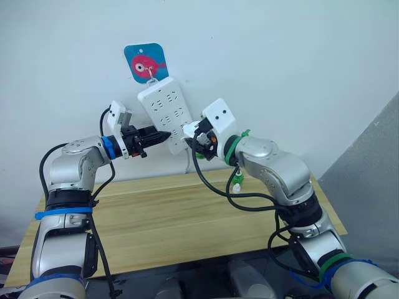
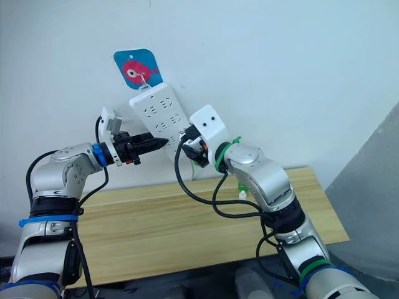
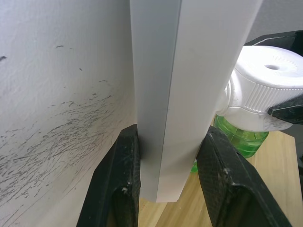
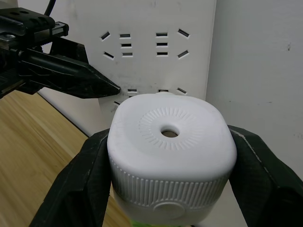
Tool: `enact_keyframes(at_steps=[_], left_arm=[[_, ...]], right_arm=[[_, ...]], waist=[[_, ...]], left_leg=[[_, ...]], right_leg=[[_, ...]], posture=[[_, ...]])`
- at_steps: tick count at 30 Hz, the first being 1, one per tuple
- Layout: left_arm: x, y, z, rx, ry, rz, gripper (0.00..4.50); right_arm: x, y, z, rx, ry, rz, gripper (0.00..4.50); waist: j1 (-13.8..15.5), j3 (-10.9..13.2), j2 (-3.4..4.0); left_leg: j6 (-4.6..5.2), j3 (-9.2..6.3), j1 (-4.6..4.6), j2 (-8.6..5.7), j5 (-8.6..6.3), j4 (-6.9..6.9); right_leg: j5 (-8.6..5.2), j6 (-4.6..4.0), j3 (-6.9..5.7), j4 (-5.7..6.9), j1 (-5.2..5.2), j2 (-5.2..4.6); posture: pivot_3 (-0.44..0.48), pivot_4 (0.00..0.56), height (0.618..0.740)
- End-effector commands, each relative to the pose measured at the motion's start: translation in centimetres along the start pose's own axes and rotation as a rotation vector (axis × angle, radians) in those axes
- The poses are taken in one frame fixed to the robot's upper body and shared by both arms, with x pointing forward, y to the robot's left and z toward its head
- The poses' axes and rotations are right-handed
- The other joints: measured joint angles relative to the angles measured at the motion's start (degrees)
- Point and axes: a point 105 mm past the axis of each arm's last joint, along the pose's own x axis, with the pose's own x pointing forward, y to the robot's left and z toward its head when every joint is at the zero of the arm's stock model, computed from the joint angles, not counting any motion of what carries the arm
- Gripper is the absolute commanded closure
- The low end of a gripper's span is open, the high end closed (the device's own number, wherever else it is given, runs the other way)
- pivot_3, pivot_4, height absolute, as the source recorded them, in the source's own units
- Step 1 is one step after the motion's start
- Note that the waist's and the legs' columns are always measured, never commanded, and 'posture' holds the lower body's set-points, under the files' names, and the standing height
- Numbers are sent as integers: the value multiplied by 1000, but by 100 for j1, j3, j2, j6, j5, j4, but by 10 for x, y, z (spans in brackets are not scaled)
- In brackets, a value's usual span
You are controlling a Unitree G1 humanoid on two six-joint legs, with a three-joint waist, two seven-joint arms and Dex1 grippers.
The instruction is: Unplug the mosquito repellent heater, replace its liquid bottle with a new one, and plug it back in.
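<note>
A white power strip (image 1: 165,112) hangs tilted on the wall from a hook. My left gripper (image 1: 163,136) is shut on the strip's left edge, one black finger (image 3: 118,179) on each side of it. My right gripper (image 1: 193,134) is shut on the mosquito repellent heater (image 4: 170,151), a rounded white unit with a round vent hole. A green liquid bottle (image 3: 241,139) sits screwed under the heater (image 3: 265,90). The heater is held against the strip's lower sockets (image 4: 142,90); its prongs are hidden.
A blue fish sticker (image 1: 144,62) marks the hook above the strip. Below stands a wooden table (image 1: 156,218) against the wall. A small white-and-green object (image 1: 237,182) stands near its back edge, behind my right arm's black cable (image 1: 212,187).
</note>
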Motion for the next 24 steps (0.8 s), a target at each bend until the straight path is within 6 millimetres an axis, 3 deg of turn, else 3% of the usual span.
enact_keyframes(at_steps=[1, 24], left_arm=[[3, -11, 20, 45, -58, -53, 3212], [6, -19, 22, 13, -74, -78, 3212]], right_arm=[[1, 3, 29, -50, -103, 0, 1466], [31, 10, 18, -29, -127, -31, 1478]], waist=[[0, 0, 0], [-38, 1, 2]], left_leg=[[-1, -1, 0, 0, 0, 0], [-10, -18, 12, 5, 10, 0]], right_leg=[[0, 0, -1, 1, 0, 0], [5, -9, -11, 23, 1, 16]], posture=[[-226, 84, 740], [-214, 84, 740]])
